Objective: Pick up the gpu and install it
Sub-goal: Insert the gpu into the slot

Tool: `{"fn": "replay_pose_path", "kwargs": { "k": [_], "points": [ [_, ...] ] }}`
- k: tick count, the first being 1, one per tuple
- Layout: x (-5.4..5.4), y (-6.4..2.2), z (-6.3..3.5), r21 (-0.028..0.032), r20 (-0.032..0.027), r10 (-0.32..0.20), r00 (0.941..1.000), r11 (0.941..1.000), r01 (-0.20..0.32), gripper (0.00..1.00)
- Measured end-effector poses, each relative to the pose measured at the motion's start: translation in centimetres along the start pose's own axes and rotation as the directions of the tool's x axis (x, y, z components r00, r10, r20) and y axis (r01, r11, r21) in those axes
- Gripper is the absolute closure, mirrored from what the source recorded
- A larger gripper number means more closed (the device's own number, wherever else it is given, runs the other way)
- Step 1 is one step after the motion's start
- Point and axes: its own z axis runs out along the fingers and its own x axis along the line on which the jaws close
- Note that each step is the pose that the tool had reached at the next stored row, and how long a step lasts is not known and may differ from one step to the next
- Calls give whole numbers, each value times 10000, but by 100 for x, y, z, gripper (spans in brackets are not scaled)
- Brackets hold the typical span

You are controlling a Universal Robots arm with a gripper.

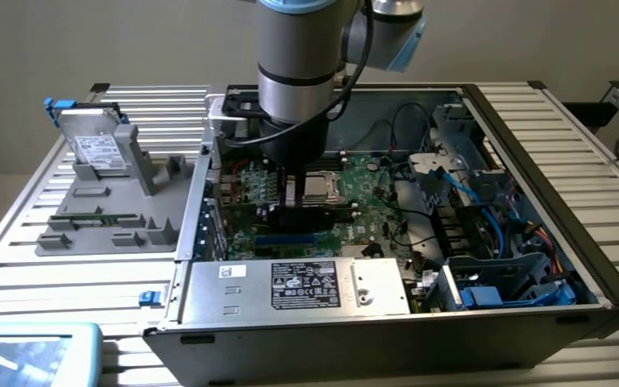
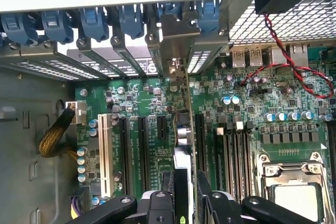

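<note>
Across the slatted table [image 1: 30,266], an open computer case [image 1: 567,242] lies on its side with the robot arm [image 1: 299,56] reaching down into it. Motherboard [image 1: 374,201] is exposed, power supply [image 1: 299,286] along the near edge. Outside the case, on the exterior view's left, a grey fixture tray [image 1: 84,234] holds the hard drive [image 1: 100,149] and memory stick [image 1: 100,218]; neither is part of this step.

The gpu [image 2: 182,129] is in the gripper [image 2: 184,198], not on the tray. Jaws are partly closed, clamped on the card's two faces near one end. In the wrist view the card is seen edge-on, upright, running from the fingers [image 2: 157,208] toward the rear wall. It hangs over the expansion slots [image 2: 143,150], near the short black slot and the long slot next to it. Its silvery end bracket [image 2: 176,40] sits right at the rear openings, below the row of blue latches [image 2: 94,22].

Step judged: pick-up done, install in hand, card low over the board. Can't tell whether the connector edge is touching a slot or just above it.

Judgement on what seating needs:
- card kept vertical
- connector edge lined up along one slot, not between two
- bracket tucked into its rear opening
- a straight push down with no twist.
</note>
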Motion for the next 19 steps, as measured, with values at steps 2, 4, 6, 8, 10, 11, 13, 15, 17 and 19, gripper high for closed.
{"fn": "replay_pose_path", "kwargs": {
  "k": [2, 4, 6, 8, 10, 11, 13, 15, 17, 19],
  "points": [
    [0, 1, 0, -1, 17, -1, 10000, 10000, 1, 72],
    [0, 1, 0, -1, 17, 1, 10000, 10000, -1, 72],
    [2, 2, 0, -1, 17, 1, 10000, 10000, -1, 72],
    [2, 2, 0, -1, 17, 2, 10000, 10000, -2, 72],
    [2, 2, 0, -2, 17, 1, 10000, 10000, -1, 72],
    [2, 2, 0, -2, 17, 1, 10000, 10000, -1, 72],
    [3, 2, 0, -2, 16, 2, 10000, 10000, -2, 72],
    [2, 1, 0, -2, 16, 2, 10000, 10000, -2, 72],
    [1, 1, 0, -1, 14, 2, 10000, 10000, -2, 72],
    [0, 2, 0, -1, 14, 3, 10000, 10000, -3, 72]
  ]
}}
